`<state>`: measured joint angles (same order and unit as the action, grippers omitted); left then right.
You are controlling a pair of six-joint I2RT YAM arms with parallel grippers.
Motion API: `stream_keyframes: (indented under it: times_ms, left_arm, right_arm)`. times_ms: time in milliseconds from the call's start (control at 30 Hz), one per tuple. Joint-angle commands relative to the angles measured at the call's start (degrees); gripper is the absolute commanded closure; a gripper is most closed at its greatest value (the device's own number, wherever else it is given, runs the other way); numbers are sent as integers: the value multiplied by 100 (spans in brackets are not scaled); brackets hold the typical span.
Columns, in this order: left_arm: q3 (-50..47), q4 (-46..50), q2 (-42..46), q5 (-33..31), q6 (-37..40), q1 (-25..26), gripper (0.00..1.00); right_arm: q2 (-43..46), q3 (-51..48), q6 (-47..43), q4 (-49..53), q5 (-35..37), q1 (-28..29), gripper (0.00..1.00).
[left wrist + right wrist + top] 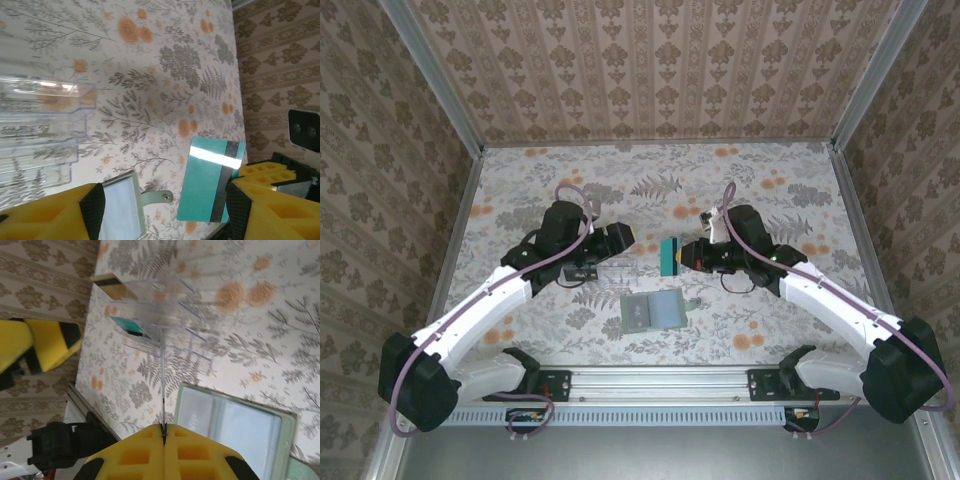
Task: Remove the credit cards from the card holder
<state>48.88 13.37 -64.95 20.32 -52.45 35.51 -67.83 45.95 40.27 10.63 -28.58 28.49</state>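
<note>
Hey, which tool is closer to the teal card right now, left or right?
Right. The right tool is shut on the teal card, pinching its edge. The left tool is open, off to the card's left with a gap between them.

At 6 o'clock the right gripper [164,431] has its yellow foam jaws pressed together on a thin plastic credit card [163,385]. The card is seen edge-on as a fine dark line running up toward 12 o'clock, so its face colour cannot be told.

At 4 o'clock, just beside the jaws, the pale sage-green soft card holder [235,426] lies open on the floral-printed desk [280,315], grey and light-blue panels up.

Toward 12 o'clock sits a clear plastic compartment tray [172,302]. A tan card with a dark stripe [112,287] stands in its 11 o'clock end, and a teal-green card [131,328] stands in the compartment below.

At 9 o'clock is the left gripper [30,345], yellow with black.
</note>
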Motion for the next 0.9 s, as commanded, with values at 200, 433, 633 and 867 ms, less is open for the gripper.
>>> stream_keyframes:
  times_ms: [200,433,633,867]
  left_arm:
    - [-199,-1019,-123,770,-488,-105,42]
    - [-442,-1523,-156,992,-820,-123,49]
    - [-625,-1811,-200,1043,-980,-123,51]
    - [-619,-2056,-298,1112,-1071,-138,54]
  right_arm:
    - [-416,287,408,-1141,-675,-176,100]
    - [-635,304,747,-1791,-969,-242,100]
    - [-719,257,987,-2232,-1190,-248,100]
    - [-861,170,1217,-2633,-1522,-247,100]
